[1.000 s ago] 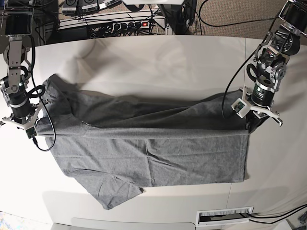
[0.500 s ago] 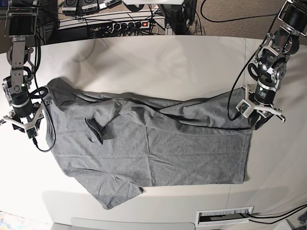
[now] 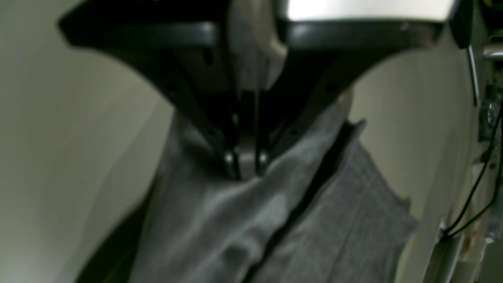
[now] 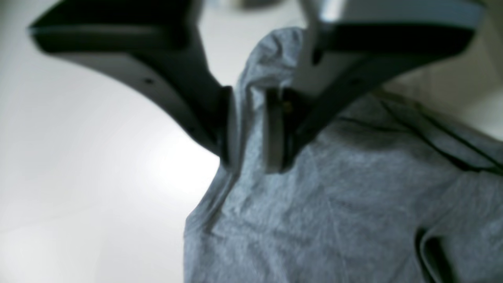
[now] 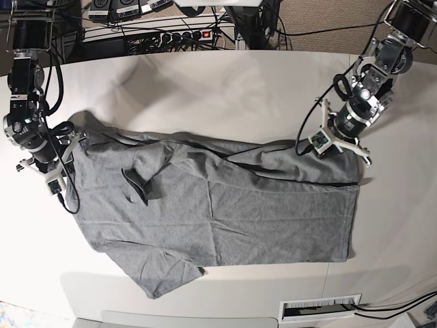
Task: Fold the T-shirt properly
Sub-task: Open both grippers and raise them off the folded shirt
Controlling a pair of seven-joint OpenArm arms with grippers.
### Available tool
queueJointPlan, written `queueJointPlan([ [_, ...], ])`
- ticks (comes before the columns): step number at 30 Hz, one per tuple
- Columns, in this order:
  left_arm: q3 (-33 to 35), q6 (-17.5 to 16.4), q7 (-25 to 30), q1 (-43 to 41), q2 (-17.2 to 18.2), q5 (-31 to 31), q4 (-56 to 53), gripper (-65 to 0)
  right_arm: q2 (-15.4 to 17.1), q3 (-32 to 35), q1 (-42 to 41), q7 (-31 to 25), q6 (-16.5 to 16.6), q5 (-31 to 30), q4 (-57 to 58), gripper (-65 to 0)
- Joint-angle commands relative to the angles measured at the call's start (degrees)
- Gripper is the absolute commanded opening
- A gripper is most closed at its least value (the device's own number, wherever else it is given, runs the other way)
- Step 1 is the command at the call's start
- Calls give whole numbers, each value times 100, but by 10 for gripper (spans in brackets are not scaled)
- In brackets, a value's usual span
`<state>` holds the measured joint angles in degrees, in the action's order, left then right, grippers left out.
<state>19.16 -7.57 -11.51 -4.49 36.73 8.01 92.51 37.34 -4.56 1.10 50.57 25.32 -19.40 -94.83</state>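
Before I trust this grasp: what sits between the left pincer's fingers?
In the left wrist view, the left pincer is nearly shut on a thin fold of the T-shirt; only grey cloth lies there.

Since a second ago, the left claw has swung inward from the T-shirt's outer corner. The right claw has edged inward too. The long taut fold has slackened, leaving a small upturned flap.
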Motion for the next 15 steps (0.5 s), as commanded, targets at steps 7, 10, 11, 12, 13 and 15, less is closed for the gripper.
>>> queueJointPlan([
  [7, -57, 81, 85, 166, 72, 31, -94, -650, 122, 992, 214, 4, -20, 413, -61, -650],
  [10, -57, 81, 109, 166, 74, 31, -330, -650, 125, 1174, 223, -138, -26, 841, 17, -650],
  [11, -57, 81, 146, 166, 74, 35, -415, -650, 127, 1172, 219, -262, -33, 925, 74, -650],
  [12, -57, 81, 219, 164, 74, 96, -503, -650, 131, 1158, 212, -428, -46, 1038, 136, -650],
  [13, -57, 81, 258, 164, 74, 177, -595, -650, 131, 1158, 186, -575, -63, 1134, 212, -650],
  [15, -57, 81, 256, 164, 79, 286, -723, -650, 129, 1158, 125, -824, -76, 1316, 374, -650],
])
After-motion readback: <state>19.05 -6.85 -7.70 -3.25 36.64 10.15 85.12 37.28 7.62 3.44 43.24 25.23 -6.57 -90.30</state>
